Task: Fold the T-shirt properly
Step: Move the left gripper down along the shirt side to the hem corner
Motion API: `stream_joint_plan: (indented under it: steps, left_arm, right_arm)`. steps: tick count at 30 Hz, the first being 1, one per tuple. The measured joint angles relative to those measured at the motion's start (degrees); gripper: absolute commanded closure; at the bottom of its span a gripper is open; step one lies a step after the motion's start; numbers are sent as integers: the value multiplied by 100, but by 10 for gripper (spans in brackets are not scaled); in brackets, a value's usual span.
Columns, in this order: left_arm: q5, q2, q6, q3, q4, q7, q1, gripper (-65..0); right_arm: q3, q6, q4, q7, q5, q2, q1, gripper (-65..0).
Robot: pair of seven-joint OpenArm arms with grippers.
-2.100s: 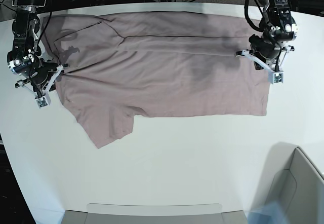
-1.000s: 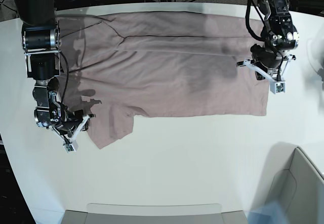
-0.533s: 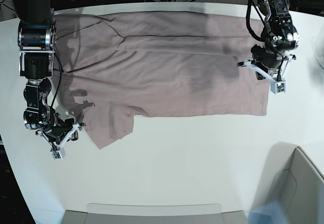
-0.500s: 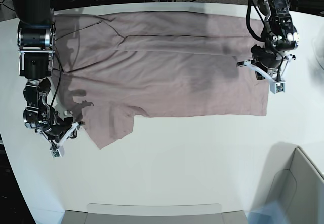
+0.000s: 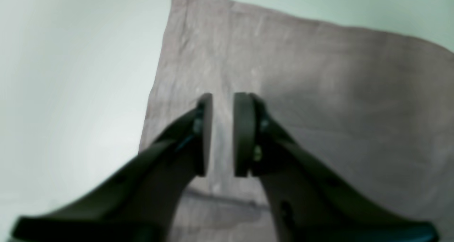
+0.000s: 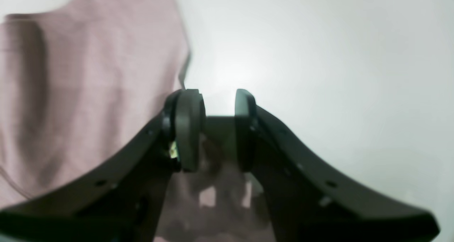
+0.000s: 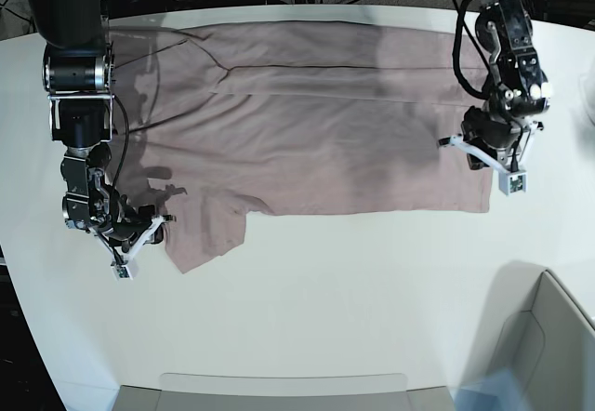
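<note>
T-shirt (image 7: 307,123): dusty pink-mauve, spread flat and wrinkled across the far half of the white table (image 7: 353,299), long side running left to right in the base view; one sleeve sticks out toward the near edge at the lower left, with a long crease along the upper part
Left gripper (image 5: 222,133): at the right of the base view, poised over the shirt's right edge near its lower corner; in the wrist view the two dark pads stand apart with a narrow gap, cloth visible through the gap and nothing pinched between them
Left pads (image 5: 244,132): upright and parallel above the pink fabric, whose straight edge runs up beside the bare table on the left of that view
Right gripper (image 6: 216,130): at the lower left of the base view, just beside the outer edge of the protruding sleeve; its pads are parted with a moderate gap and grasp nothing
Right pads (image 6: 189,128): the shirt's edge lies just by the left pad, white table beyond the other
Bin (image 7: 548,337): pale, at the near right corner, well apart from the shirt
</note>
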Motion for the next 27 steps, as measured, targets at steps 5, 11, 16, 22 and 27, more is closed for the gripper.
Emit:
stream_joint_plan:
  steps: [5, 11, 16, 22, 27]
  left_arm:
    - [11, -627, 28, 146, -1491, -76, -1078, -182]
    - [-398, -1099, -140, 269, -3150, -452, -2044, -183]
    - [-1543, -1657, -444, 1440, -4044, -763, -2306, -182]
    - [-1624, -1672, -450, 1749, -4463, -1108, -2367, -182]
    - [-1635, -1685, -452, 1749, -4489, -1054, -2374, -183]
  right_arm:
    - [-501, 11, 20, 79, 15, 35, 17, -175]
    - [-1169, -26, 55, 166, 70, 79, 92, -175]
    - [-1169, -24, 55, 190, 90, 81, 76, -175]
    - [-1169, -24, 175, 111, 81, 81, 59, -175]
    - [-1174, -9, 177, 105, 72, 83, 59, -175]
